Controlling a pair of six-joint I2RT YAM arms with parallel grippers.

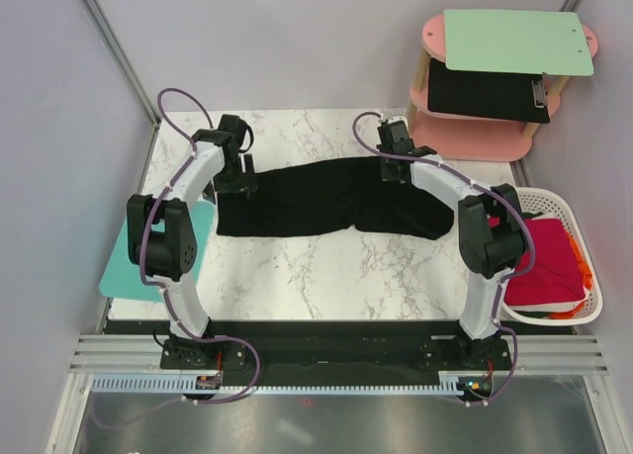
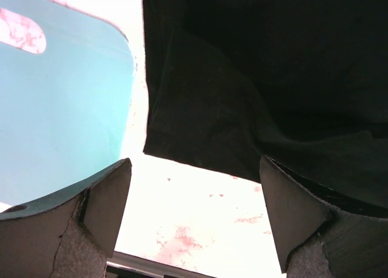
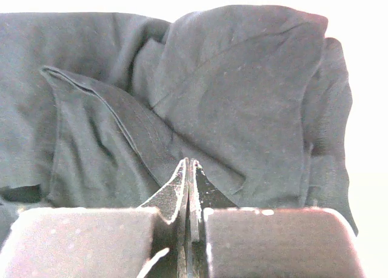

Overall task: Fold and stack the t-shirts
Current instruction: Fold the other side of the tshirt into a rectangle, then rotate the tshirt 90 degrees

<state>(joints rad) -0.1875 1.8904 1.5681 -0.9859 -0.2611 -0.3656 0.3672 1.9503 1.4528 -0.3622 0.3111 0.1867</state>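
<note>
Right fingers shut empty above the black t-shirt, left fingers gaping empty: too thin a nip may slip on lifting.

Marble table, pale walls, pink two-tier stand

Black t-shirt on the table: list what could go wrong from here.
1. The right gripper is shut empty above a bunched fold of the black t-shirt; when it next closes, it may hold only one layer, or none, and slip on lifting.
2. The left gripper hangs open at the hem beside the teal cutting board; closing could miss the cloth.
</note>
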